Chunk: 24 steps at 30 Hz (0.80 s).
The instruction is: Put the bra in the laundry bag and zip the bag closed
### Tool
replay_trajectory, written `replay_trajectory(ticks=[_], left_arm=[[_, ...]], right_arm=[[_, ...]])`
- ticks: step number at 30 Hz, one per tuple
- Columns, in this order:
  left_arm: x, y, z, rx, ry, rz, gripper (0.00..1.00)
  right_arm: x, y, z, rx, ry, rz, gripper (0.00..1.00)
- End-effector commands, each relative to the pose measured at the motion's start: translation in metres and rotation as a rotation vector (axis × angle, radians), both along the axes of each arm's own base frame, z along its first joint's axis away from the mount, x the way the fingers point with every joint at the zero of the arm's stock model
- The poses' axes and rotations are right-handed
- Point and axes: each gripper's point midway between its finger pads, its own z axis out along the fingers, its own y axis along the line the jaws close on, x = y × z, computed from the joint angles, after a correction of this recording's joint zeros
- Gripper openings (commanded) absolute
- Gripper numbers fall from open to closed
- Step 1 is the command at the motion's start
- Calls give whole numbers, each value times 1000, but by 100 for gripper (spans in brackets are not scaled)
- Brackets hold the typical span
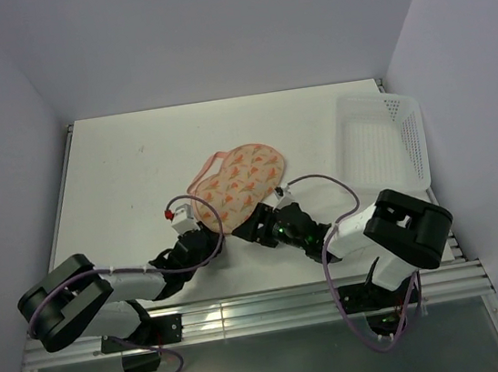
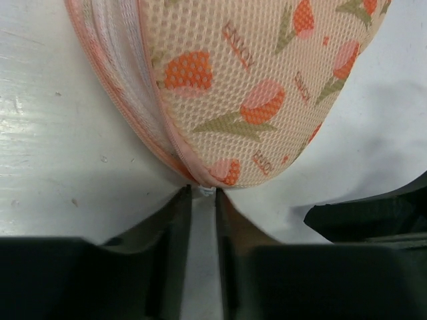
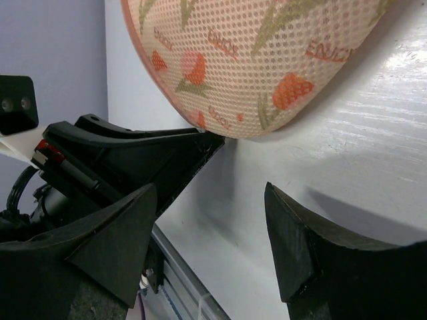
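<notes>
The laundry bag [image 1: 239, 183], a peach mesh pouch with an orange flower pattern, lies in the middle of the table. Its near end fills the left wrist view [image 2: 253, 87] and the right wrist view [image 3: 267, 60]. A slit with whitish lining [image 2: 127, 73] runs along its left side. The bra is hidden. My left gripper [image 2: 203, 193] sits at the bag's near tip, its jaws narrowed onto the small white zipper pull [image 2: 207, 191]. My right gripper [image 3: 210, 190] is open just short of the bag, holding nothing. It stands right beside the left gripper [image 1: 208, 237].
A white perforated plastic basket [image 1: 381, 141] stands at the right edge of the table. The two grippers are close together at the bag's near end; the left one's black body [image 3: 133, 153] shows in the right wrist view. The metal rail [image 1: 274, 306] runs along the near edge.
</notes>
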Motion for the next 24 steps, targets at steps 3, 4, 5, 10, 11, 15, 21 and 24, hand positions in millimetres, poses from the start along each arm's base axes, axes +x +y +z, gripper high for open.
replay_trajectory(ticks=[3, 4, 5, 10, 11, 15, 21, 24], left_arm=[[14, -9, 11, 40, -77, -21, 14], [16, -9, 14, 47, -94, -26, 12], [17, -10, 15, 52, -103, -27, 12], [22, -15, 23, 60, -138, -38, 0], [22, -16, 26, 54, -143, -42, 0], [13, -31, 42, -22, -158, -89, 0], [-1, -50, 65, -165, -166, -152, 0], [-7, -54, 63, -195, -150, -173, 0]], right_arm=[[6, 11, 20, 58, -50, 9, 73], [5, 12, 19, 55, -49, 12, 72], [6, 11, 18, 51, -48, 11, 72], [5, 11, 12, 39, -45, 15, 73], [5, 10, 11, 35, -46, 13, 73], [8, 8, 9, 35, -39, -16, 82], [19, -2, 9, 65, -29, -123, 85], [27, 5, 10, 75, -23, -135, 86]])
